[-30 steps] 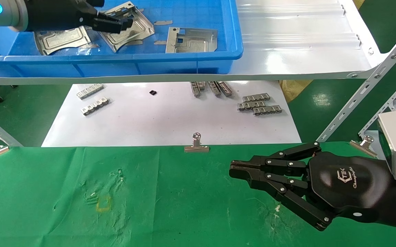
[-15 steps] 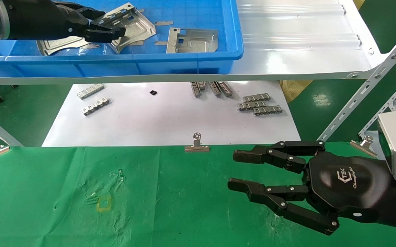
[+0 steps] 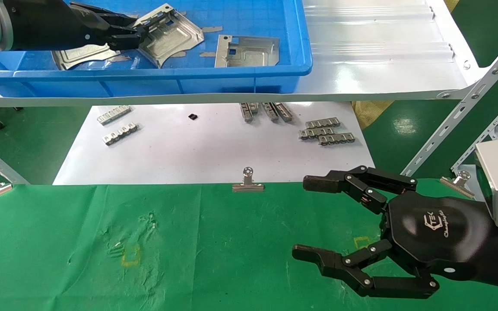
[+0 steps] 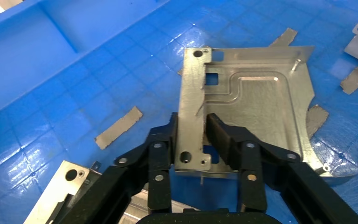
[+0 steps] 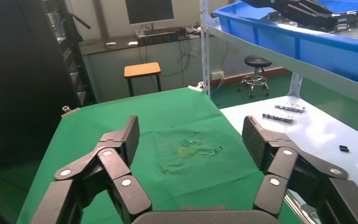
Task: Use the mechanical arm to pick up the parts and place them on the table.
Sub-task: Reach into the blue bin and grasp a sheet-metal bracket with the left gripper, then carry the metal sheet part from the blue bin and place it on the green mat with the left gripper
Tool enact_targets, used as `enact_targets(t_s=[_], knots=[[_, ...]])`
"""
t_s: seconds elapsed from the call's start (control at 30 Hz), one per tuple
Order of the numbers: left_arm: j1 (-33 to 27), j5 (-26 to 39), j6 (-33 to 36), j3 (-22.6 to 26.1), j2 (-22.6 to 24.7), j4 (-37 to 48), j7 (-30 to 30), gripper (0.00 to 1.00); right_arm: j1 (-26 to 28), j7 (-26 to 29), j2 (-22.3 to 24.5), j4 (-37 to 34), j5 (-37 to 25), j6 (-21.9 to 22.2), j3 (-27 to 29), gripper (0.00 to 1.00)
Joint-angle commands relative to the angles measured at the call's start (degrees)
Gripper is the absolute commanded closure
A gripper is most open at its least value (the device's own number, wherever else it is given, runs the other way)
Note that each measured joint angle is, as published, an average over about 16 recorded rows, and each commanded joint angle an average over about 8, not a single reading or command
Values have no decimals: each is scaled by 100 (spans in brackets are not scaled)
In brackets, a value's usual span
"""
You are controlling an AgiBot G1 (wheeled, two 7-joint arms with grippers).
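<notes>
Right tool (image 3: 311, 220), white "TEK" logo (image 3: 439, 223)

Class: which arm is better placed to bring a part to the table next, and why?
Left. The left tool already clamps a part in the blue bin; the right tool hovers open over the table, holding nothing.

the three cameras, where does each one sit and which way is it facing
Head view: sits high on the robot, looking forward and down over the green table and blue bin; both arms show, left gripper in the bin, right gripper over the cloth.
Left wrist view: on the left arm, looking along its fingers into the bin, clamped on a metal part.
Right wrist view: on the right arm, looking past its open fingers along the table.
Shared: head and left wrist views both show the gripped part.
</notes>
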Motion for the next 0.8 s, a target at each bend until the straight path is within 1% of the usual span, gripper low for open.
enact_targets(t_s=[0.03,0.37,0.5,0.6,0.8], knots=[[-3,-27,3,-19,-7,18,6,100,0,0,0,0,0,0,0,0],[-67,-506,-165,-355,-119,-118,336,100,0,0,0,0,0,0,0,0],[-151,-649,49,-451,-174,-203,477,100,0,0,0,0,0,0,0,0],[-206,-716,642,-484,-265,-300,586,100,0,0,0,0,0,0,0,0],[-232,-887,2428,-546,-562,-524,970,100,0,0,0,0,0,0,0,0]])
